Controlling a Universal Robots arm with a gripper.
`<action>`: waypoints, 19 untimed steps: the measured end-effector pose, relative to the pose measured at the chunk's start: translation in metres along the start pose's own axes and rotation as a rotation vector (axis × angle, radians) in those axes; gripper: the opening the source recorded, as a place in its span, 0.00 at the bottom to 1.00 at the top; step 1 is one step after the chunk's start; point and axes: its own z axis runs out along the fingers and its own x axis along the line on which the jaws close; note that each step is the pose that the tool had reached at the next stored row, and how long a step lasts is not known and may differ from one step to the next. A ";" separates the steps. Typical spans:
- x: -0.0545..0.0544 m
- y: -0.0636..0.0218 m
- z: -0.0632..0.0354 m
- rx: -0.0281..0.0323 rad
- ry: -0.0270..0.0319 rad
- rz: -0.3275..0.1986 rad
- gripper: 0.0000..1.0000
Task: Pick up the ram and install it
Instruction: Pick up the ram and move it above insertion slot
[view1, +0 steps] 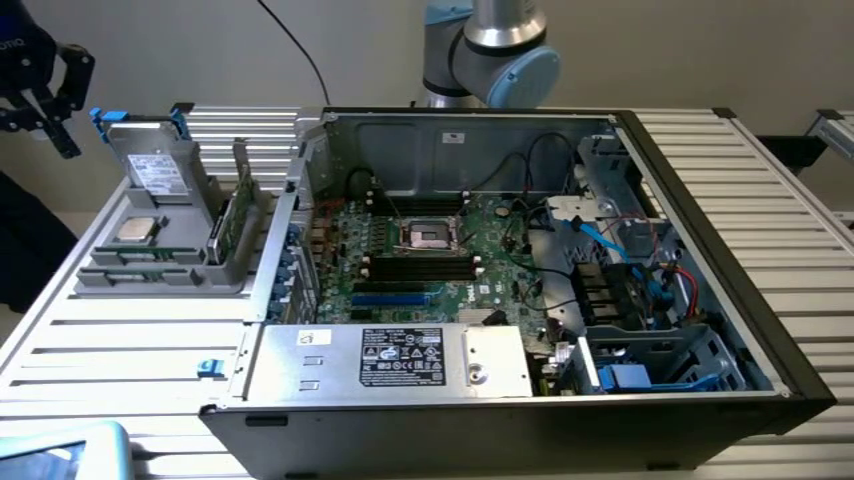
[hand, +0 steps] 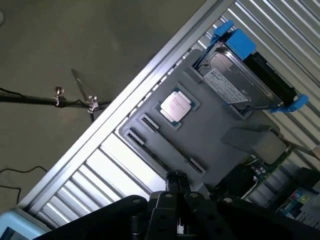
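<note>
The ram (view1: 236, 216) is a narrow green stick standing on its long edge in the grey holder (view1: 160, 275), to the exterior view's left of the open computer case (view1: 534, 400). My gripper (view1: 62, 140) hangs high at the exterior view's far left, up and away from the holder and well apart from the ram. In the wrist view its black fingers (hand: 175, 182) are pressed together with nothing between them, over the holder's (hand: 210, 135) near edge. The black memory slots (view1: 424, 266) lie on the motherboard just below the processor socket (view1: 430, 234).
The holder also carries a silver processor chip (view1: 135, 229) (hand: 175, 105) and a grey drive with blue tabs (view1: 158, 165) (hand: 240, 75). Inside the case are a power supply (view1: 387, 358), cables (view1: 614, 250) and a drive cage. The slatted table (view1: 120, 350) extends around it. A stand (hand: 60, 100) is on the floor.
</note>
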 end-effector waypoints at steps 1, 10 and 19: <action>0.000 0.0000 0.0001 -0.0004 0.0007 -0.017 0.11; 0.000 0.0000 0.0002 0.0129 0.0287 -0.162 0.11; 0.000 -0.0001 0.0007 0.0432 0.0539 -0.293 0.11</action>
